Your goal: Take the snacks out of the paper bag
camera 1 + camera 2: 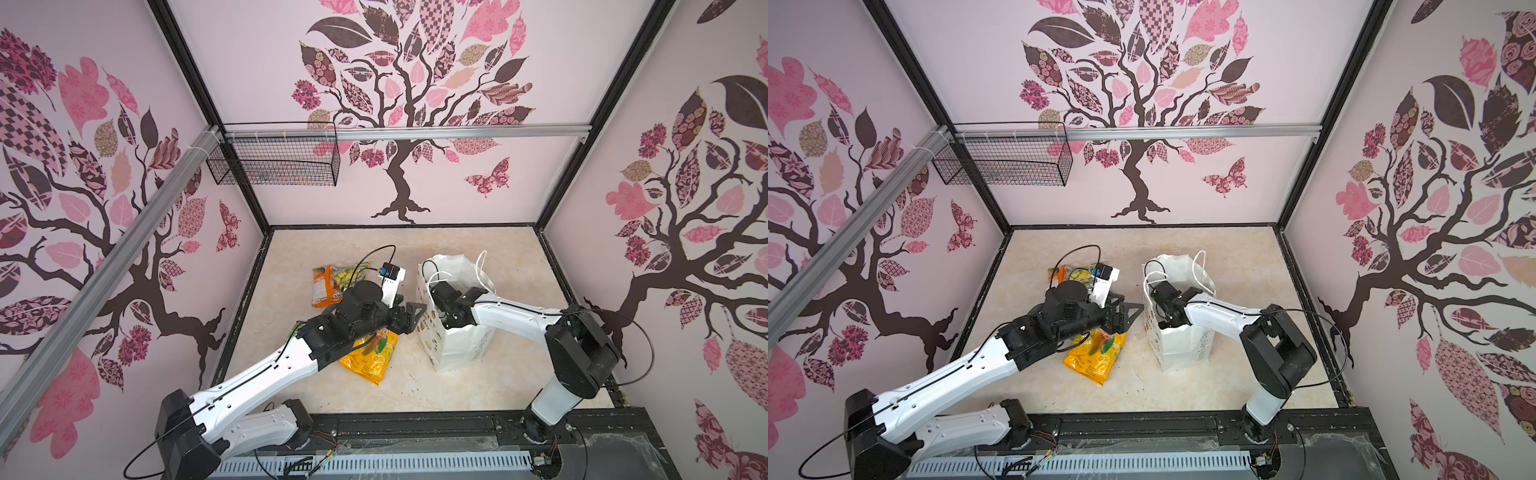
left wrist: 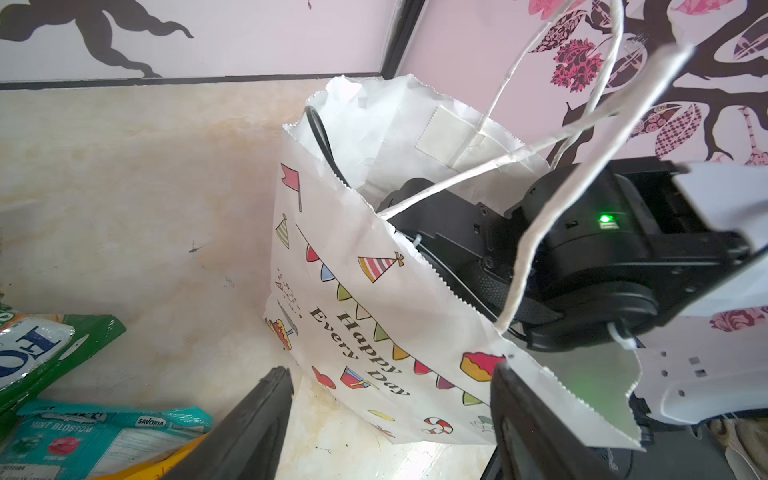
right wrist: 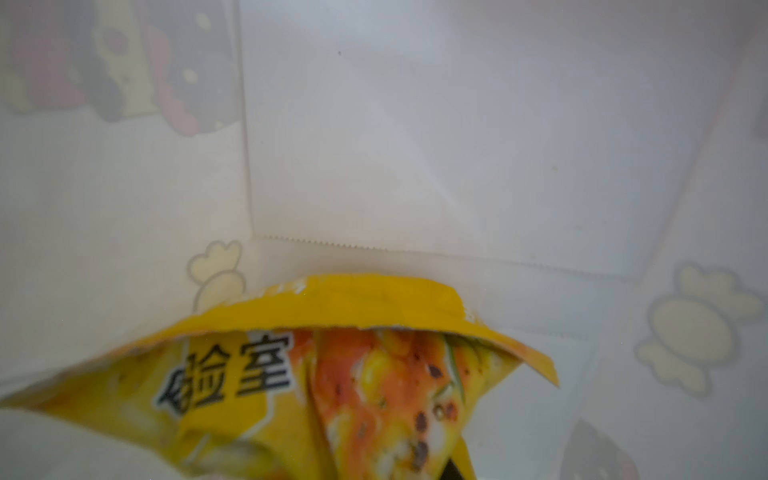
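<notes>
The white paper bag (image 1: pixel 457 349) stands upright right of the table's middle, its "Happy Every Day" side (image 2: pixel 374 311) facing my left gripper. That left gripper (image 1: pixel 411 316) is open beside the bag, and in the left wrist view the bag's lower printed corner lies between its fingers (image 2: pixel 257 419). My right arm's wrist (image 1: pixel 446 301) reaches down through the bag's mouth, so its gripper is hidden in both top views. In the right wrist view a crumpled yellow snack packet (image 3: pixel 374 374) sits bunched in the jaws. Outside lie an orange packet (image 1: pixel 324 291), a yellow packet (image 1: pixel 370 353), a green FOX'S packet (image 2: pixel 41 353) and a teal packet (image 2: pixel 104 432).
A black wire mesh basket (image 1: pixel 274 160) hangs from the rail on the back wall, high at the left. Patterned walls close in the table on three sides. The bag's cord handles (image 2: pixel 552 137) hang over my right arm.
</notes>
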Available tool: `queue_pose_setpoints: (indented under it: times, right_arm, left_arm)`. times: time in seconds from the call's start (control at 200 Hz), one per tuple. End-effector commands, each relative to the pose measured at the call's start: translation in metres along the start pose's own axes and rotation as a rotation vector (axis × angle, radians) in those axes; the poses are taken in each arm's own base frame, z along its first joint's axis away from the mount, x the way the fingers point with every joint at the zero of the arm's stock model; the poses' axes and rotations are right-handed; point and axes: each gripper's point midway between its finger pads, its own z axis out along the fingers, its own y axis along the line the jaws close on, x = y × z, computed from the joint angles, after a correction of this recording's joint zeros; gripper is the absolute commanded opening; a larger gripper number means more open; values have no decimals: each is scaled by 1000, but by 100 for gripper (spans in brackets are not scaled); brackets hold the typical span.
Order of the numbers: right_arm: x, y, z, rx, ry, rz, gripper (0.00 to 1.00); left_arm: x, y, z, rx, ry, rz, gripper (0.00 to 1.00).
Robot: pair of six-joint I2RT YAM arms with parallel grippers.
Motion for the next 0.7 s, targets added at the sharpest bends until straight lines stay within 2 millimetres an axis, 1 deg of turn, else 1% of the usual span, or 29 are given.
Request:
queue_pose_setpoints:
  times: [0.0,0.04,0.115,0.305,0.53,0.695]
  right_arm:
    - [-15,3,-32,-5,-77,-2,13]
    - [-18,4,-40,-9,-98,1,10]
    - [-23,6,-52,-19,-128,5,8]
    - [-33,8,-76,-21,-185,9,8]
    - [-41,7,-95,-10,-228,12,7]
    - [-54,8,-123,-13,-301,16,7]
  left_arm:
    - [6,8,0,-36,6,-3,78]
    - [6,8,0,-33,6,-7,78]
    - [5,8,0,-33,5,-9,79]
    - [5,8,-1,-33,1,-11,80]
    - [3,6,-5,-21,-9,-7,81]
    - [-3,1,-10,-7,-25,-7,82]
